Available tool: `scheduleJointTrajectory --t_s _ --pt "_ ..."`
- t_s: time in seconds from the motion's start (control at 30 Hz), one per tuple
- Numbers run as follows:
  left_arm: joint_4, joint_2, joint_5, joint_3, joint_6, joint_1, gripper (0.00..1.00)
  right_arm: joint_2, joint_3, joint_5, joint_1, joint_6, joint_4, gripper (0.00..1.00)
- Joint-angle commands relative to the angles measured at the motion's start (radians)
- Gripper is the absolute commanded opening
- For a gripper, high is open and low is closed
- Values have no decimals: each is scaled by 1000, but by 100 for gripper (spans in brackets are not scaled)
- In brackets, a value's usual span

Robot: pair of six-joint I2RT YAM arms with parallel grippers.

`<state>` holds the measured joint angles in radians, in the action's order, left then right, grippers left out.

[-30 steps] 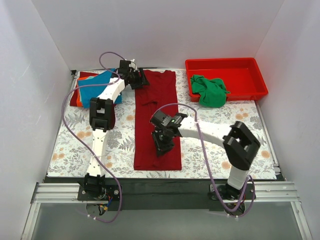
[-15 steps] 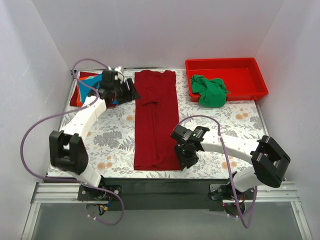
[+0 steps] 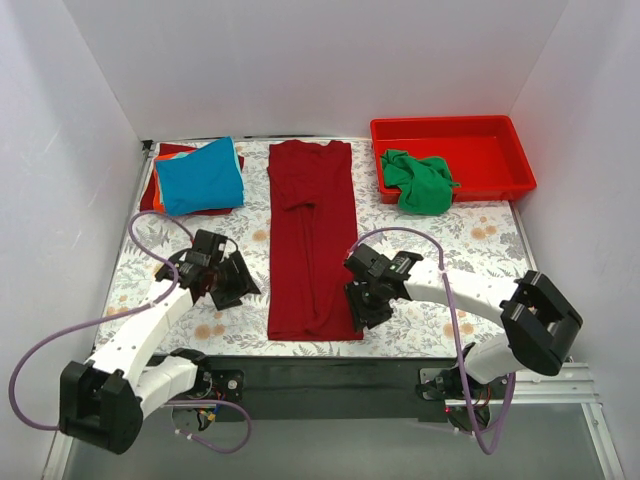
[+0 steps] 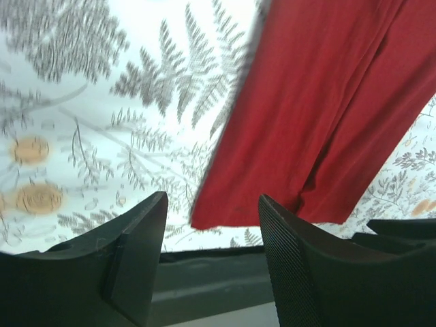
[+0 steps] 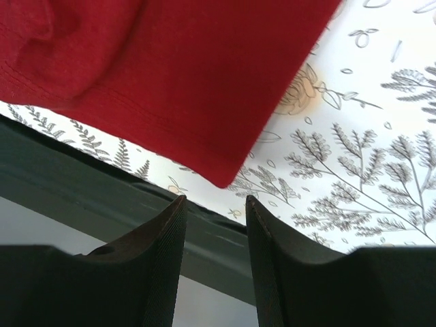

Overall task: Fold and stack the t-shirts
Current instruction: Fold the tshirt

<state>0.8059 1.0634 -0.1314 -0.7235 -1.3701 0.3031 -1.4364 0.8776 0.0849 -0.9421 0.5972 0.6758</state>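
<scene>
A large dark red t-shirt (image 3: 312,240) lies folded into a long strip down the middle of the floral table cloth. Its near left corner shows in the left wrist view (image 4: 300,122), its near right corner in the right wrist view (image 5: 184,75). My left gripper (image 3: 240,290) is open and empty, left of the shirt's near end. My right gripper (image 3: 367,312) is open and empty by the shirt's near right corner. A bright blue t-shirt (image 3: 200,175) tops a folded stack with orange and red ones at the far left. A green t-shirt (image 3: 420,180) lies crumpled in the tray.
A rigid red plastic tray (image 3: 490,140) stands at the far right. The table's dark front edge (image 3: 320,365) runs just near of both grippers. White walls close in the left, right and back.
My left arm has swung from the blue stack at the far left down to the shirt's near left side. My right gripper has shifted a little toward the shirt's near right corner.
</scene>
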Motion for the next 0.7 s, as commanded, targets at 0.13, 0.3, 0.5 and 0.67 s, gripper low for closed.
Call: scheduleJointTrajectory --t_s 0.13,0.3,0.5,0.67 --pt "42 -117 -25 137 -179 44 54 -47 -43 47 3 19 -114 46" --pt "-25 -115 -50 211 -254 79 54 -64 -77 53 3 35 -150 45" --pt "-82 -62 -1 223 -339 189 54 -65 -98 23 6 36 -177 42" --pt "-114 -29 18 246 -366 234 55 -78 -115 24 12 33 -199 35"
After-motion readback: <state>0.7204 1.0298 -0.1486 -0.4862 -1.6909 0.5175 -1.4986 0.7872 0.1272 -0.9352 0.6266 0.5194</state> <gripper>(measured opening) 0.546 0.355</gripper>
